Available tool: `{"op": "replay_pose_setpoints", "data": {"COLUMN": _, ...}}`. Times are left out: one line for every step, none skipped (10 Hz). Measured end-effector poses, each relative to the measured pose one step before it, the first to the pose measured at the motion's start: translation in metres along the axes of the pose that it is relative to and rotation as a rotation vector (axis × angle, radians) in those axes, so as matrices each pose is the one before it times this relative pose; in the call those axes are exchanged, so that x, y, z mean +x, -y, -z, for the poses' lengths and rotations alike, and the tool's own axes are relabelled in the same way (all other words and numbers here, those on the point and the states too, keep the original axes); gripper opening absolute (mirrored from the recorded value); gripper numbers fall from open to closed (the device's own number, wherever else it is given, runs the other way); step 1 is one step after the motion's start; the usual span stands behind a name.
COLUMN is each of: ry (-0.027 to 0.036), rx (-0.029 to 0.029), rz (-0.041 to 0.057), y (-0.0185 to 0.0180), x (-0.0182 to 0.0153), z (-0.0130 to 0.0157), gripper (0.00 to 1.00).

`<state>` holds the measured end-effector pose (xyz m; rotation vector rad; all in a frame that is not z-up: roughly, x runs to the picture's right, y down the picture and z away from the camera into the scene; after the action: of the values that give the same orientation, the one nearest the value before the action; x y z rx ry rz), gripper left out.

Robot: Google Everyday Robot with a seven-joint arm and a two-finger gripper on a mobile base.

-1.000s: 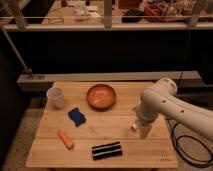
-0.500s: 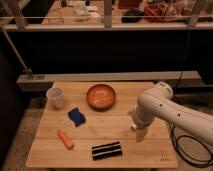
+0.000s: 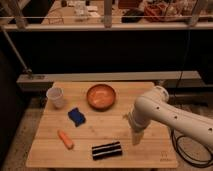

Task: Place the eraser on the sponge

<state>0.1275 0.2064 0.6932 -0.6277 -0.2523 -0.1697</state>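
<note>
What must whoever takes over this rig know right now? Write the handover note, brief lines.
The gripper: jaws open, empty, pointing down over the table, right of the eraser, apart from it.
The eraser lies flat near the table's front edge, ungrasped.
The sponge lies left of centre, farther back, nothing on it.
Done: nothing yet.
Left: grasp the eraser, lift, carry it left, set it on the sponge.

I counted, on one wooden table (image 3: 105,126):
- eraser (image 3: 106,150), black with pale stripes: one
- sponge (image 3: 76,116), blue: one
- bowl (image 3: 101,96), orange: one
- cup (image 3: 55,96), white: one
- carrot-like piece (image 3: 65,139), orange: one
- robot arm (image 3: 165,112): one
- gripper (image 3: 136,137): one, over the table's near right part, right of the eraser
</note>
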Motion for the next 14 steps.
{"op": "replay_pose_setpoints", "data": {"ry": 0.00988, "rx": -0.00399, "rz": 0.01578, "y": -0.00112, "x": -0.00782, "z": -0.0045, "gripper": 0.8}}
{"op": "replay_pose_setpoints", "data": {"ry": 0.00936, "rx": -0.00315, "rz": 0.01148, "y": -0.00077, "x": -0.00638, "z": -0.00394, "gripper": 0.8}}
{"op": "replay_pose_setpoints", "data": {"ry": 0.00437, "rx": -0.0018, "rz": 0.0061, "y": -0.00145, "x": -0.00111, "z": -0.00248, "gripper": 0.8}}
{"op": "replay_pose_setpoints", "data": {"ry": 0.00999, "rx": -0.00118, "rz": 0.00877, "y": -0.0027, "x": -0.00265, "z": -0.00444, "gripper": 0.8}}
{"op": "replay_pose_setpoints", "data": {"ry": 0.00885, "rx": -0.00214, "rz": 0.0104, "y": -0.00155, "x": -0.00602, "z": -0.00573, "gripper": 0.8}}
{"op": "replay_pose_setpoints", "data": {"ry": 0.00954, "rx": -0.00286, "rz": 0.00542, "y": -0.00107, "x": -0.00648, "z": -0.00723, "gripper": 0.8}}
{"op": "replay_pose_setpoints", "data": {"ry": 0.01038, "rx": -0.00213, "rz": 0.00607, "y": -0.00161, "x": -0.00586, "z": -0.009, "gripper": 0.8}}
{"op": "replay_pose_setpoints", "data": {"ry": 0.01055, "rx": -0.00156, "rz": 0.00456, "y": -0.0006, "x": -0.00337, "z": -0.00609, "gripper": 0.8}}
{"op": "replay_pose_setpoints", "data": {"ry": 0.00737, "rx": -0.00195, "rz": 0.00147, "y": -0.00264, "x": 0.00017, "z": -0.00704, "gripper": 0.8}}
{"op": "replay_pose_setpoints", "data": {"ry": 0.00423, "rx": -0.00251, "rz": 0.00586, "y": -0.00149, "x": -0.00268, "z": -0.00708, "gripper": 0.8}}
{"op": "replay_pose_setpoints", "data": {"ry": 0.00334, "rx": -0.00296, "rz": 0.00663, "y": -0.00051, "x": -0.0039, "z": -0.00687, "gripper": 0.8}}
{"op": "replay_pose_setpoints", "data": {"ry": 0.00211, "rx": -0.00118, "rz": 0.0017, "y": -0.00081, "x": -0.00124, "z": -0.00411, "gripper": 0.8}}
{"op": "replay_pose_setpoints", "data": {"ry": 0.00321, "rx": -0.00235, "rz": -0.00183, "y": -0.00238, "x": -0.00101, "z": -0.00467, "gripper": 0.8}}
{"op": "replay_pose_setpoints", "data": {"ry": 0.00511, "rx": -0.00548, "rz": 0.00533, "y": -0.00128, "x": -0.00237, "z": -0.0072, "gripper": 0.8}}
